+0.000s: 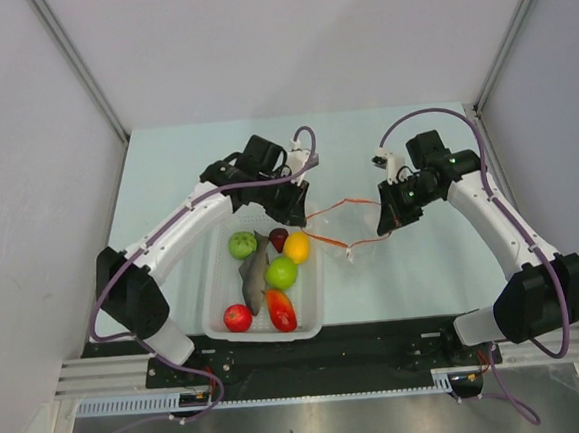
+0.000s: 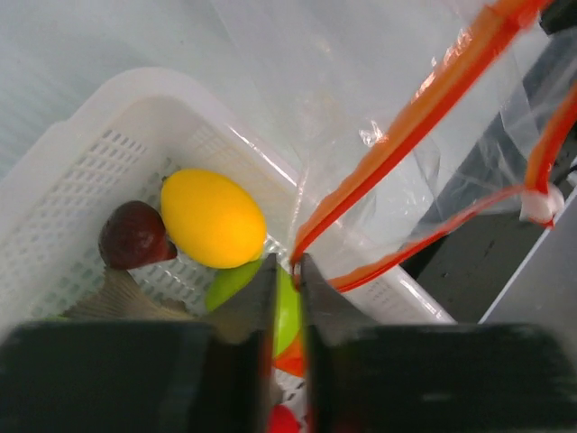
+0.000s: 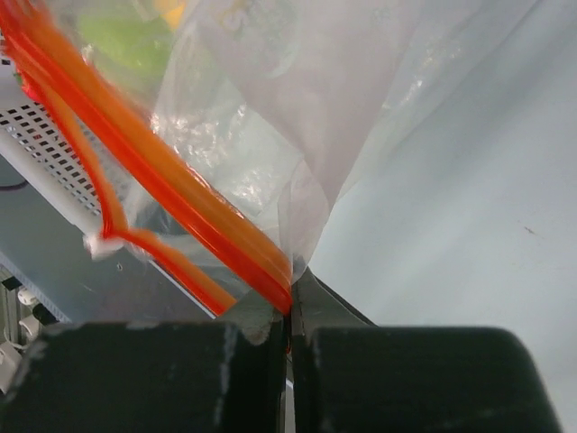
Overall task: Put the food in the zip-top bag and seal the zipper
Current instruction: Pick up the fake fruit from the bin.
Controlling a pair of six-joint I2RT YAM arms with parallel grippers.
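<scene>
Left claw (image 2: 287, 263) is nearly pressed together, with only a thin slit between its fingers (image 2: 257, 307), and one end of the zipper (image 2: 424, 117) is caught at the tips. My right claw (image 3: 290, 305) is pressed tight on the other end of that orange strip. Between them the bag (image 1: 356, 226) hangs with its mouth spread, the two orange lips parted. It is over the counter (image 1: 424, 266), just beside the far right corner of the basket (image 1: 214, 308). A white tab (image 2: 541, 207) sits on one lip, apart from both claws.

All the food I can see lies in the basket. The yellow fruit (image 2: 213, 218) and a dark red fruit (image 2: 133, 234) are at the far end, nearest my left claw. Two green balls (image 1: 281, 272) flank the fish (image 1: 254, 269) in the middle. The red fruit (image 1: 237, 318) and the pepper (image 1: 280, 311) lie at the near end.
</scene>
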